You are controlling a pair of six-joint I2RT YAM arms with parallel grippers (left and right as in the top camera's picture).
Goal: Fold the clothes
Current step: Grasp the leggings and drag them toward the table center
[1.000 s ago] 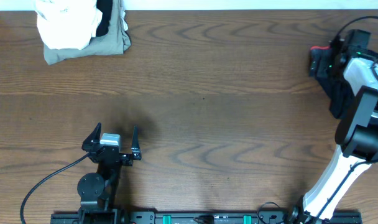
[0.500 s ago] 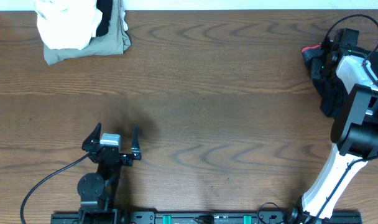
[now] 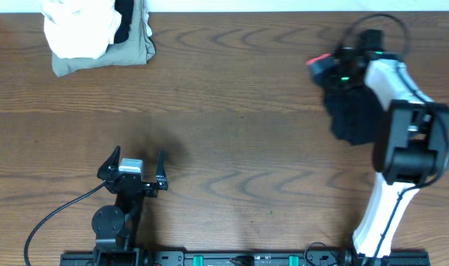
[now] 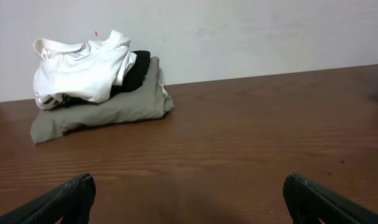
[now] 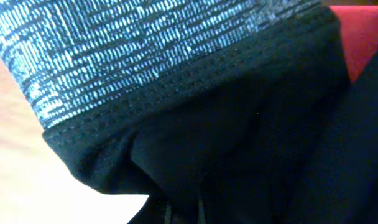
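Black soft-fabric garment with grey, red-orange-edged waistband [image 3: 354, 118]: lay bunched at the far right of the bench [image 3: 232, 96] beneath the right gripper [image 3: 346, 68], likely gathered for spreading. Its jaws were buried in fabric; cannot tell. Left gripper [image 3: 136, 161]: jaws spread, empty, parked near-left.

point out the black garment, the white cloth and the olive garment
black garment [image 3: 350, 118]: overhead view, middle of the bunched black fabric
white cloth [image 4: 77, 71]: left wrist view, its front face
olive garment [image 4: 108, 109]: left wrist view, its front side below the white cloth
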